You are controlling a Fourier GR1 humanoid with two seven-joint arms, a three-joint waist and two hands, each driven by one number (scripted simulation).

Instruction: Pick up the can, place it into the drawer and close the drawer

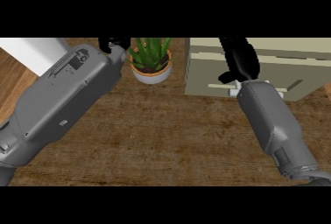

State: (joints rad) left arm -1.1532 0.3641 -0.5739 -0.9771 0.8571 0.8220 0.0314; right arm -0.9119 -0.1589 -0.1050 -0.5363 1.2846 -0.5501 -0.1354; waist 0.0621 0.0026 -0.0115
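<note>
**A:** The right hand is up over the front of the beige drawer unit, at the far right of the wooden tabletop. The right forearm runs up to it from the lower right corner.

**B:** Is it clamped on anything?

**A:** I cannot tell. It is one dark shape against the unit, so apart or together is not readable from here.

**B:** And the can?

**A:** It is hidden from this view, so I cannot say where it sits. I also cannot tell whether the drawer is in or out.

**B:** What about the other side?

**A:** The left forearm slants up across the left. The left hand is cut off by the top edge, so I cannot tell its state either. It is just beside the potted plant, which stands between the two hands. A white block fills the top left corner.
</note>
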